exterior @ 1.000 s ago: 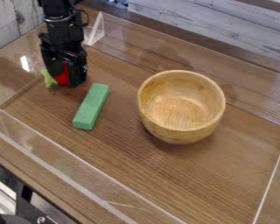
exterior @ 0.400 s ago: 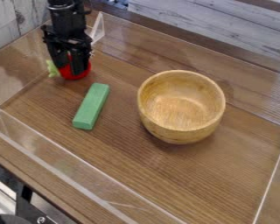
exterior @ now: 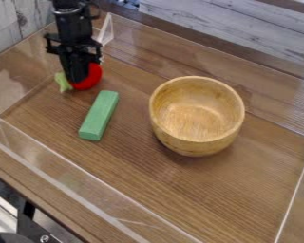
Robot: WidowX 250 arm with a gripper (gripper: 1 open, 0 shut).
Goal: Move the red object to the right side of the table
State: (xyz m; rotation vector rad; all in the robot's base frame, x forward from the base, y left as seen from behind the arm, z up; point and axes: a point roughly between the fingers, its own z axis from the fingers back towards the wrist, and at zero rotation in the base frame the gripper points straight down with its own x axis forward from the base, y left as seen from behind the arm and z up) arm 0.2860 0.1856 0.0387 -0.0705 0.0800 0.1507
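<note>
The red object (exterior: 92,74) lies on the table (exterior: 180,195) at the far left, its red body showing to the right of my fingers and its green leafy bit to their left. My gripper (exterior: 75,76) points straight down onto it, fingers drawn in against the toy and low at the tabletop. The middle of the toy is hidden behind the fingers.
A green rectangular block (exterior: 99,115) lies just in front of the gripper, slanted. A large wooden bowl (exterior: 197,114) stands mid-table to the right. Low clear acrylic walls (exterior: 66,169) run along the table's edges.
The gripper's fingers, wide apart around the red object earlier, have drawn in on it, and the wrist has rolled a little. The toy has shifted a little to the right; the block and bowl stay put.
</note>
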